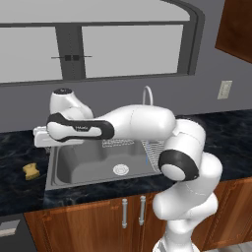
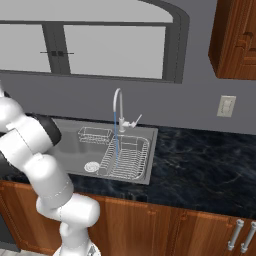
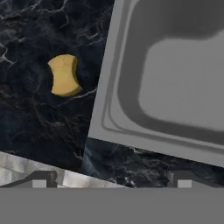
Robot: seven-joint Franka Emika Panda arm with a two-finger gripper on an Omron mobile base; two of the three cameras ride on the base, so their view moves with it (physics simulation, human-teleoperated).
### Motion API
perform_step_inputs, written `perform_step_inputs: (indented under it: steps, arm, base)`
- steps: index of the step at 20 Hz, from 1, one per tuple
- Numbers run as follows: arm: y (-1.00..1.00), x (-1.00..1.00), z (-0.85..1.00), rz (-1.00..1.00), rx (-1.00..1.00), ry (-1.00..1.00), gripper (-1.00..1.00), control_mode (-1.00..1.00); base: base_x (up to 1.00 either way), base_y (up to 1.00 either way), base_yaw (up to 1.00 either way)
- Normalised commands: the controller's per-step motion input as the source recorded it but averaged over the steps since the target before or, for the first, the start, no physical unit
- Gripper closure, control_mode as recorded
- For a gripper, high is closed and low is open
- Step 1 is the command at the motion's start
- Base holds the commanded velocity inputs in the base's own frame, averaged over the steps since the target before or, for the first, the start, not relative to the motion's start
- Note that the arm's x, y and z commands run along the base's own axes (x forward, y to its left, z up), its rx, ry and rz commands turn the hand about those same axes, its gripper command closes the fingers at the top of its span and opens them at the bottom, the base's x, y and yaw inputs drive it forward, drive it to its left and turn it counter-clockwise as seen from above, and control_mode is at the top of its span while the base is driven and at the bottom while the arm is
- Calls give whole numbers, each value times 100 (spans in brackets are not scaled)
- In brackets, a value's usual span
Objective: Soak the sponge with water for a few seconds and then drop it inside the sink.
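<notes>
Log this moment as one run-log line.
phase: reaching for sponge | sponge: on counter left of sink, untouched | gripper: open, empty | tap: running

Kitchen wall, counter and cabinets

Grey wall (image 2: 200,107) with a wide dark-framed window (image 2: 115,50), its panes pale and evenly lit; white outlet plate (image 2: 226,106) to the right of it. Black marbled counter (image 2: 200,165) runs along the wall. Brown wooden base cabinets (image 2: 165,225) below it, with upright metal handles (image 1: 124,212). Brown wooden upper cabinet (image 2: 234,40) at the upper right, beside the window.
</notes>
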Motion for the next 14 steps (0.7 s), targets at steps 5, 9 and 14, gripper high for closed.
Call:
perform_step_inputs:
  steps: [5,9,14]
  arm:
    - [38,25,0,4,4,-17,-100,-100]
    - [41,36,0,0,2,-3,-100,-100]
    - [41,49,-14,0,0,3,-100,-100]
  base:
    - [0,0,0]
    - [0,0,0]
    - [0,0,0]
